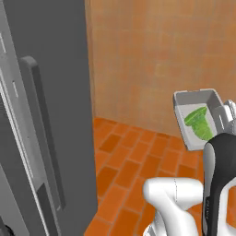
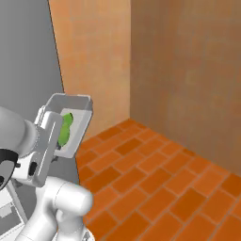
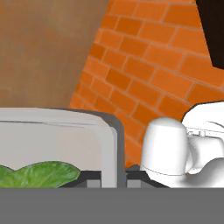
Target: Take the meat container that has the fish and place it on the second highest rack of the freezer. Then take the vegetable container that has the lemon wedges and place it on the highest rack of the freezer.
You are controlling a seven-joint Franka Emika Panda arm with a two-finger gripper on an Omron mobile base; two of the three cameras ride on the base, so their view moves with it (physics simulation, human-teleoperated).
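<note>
My gripper (image 1: 225, 113) is shut on one rim of the vegetable container (image 1: 196, 107), a shallow grey tray held in the air and tipped steeply on its side. The bright green lemon wedges (image 1: 199, 122) rest against its lower wall. From the right base view the vegetable container (image 2: 74, 123) hangs just past the gripper (image 2: 50, 126), with the lemon wedges (image 2: 65, 128) inside. In the hand view the tray wall (image 3: 57, 138) and lemon wedges (image 3: 39, 174) sit right at the gripper (image 3: 113, 177). The freezer (image 1: 50, 106) stands at the left, door side on. The meat container and fish are out of view.
A long vertical bar handle (image 1: 40, 129) runs down the freezer door. The orange brick floor (image 1: 133, 161) stretches between the freezer and the tan wall (image 1: 161, 55). The freezer's grey side (image 2: 26, 61) stands close beside the held tray.
</note>
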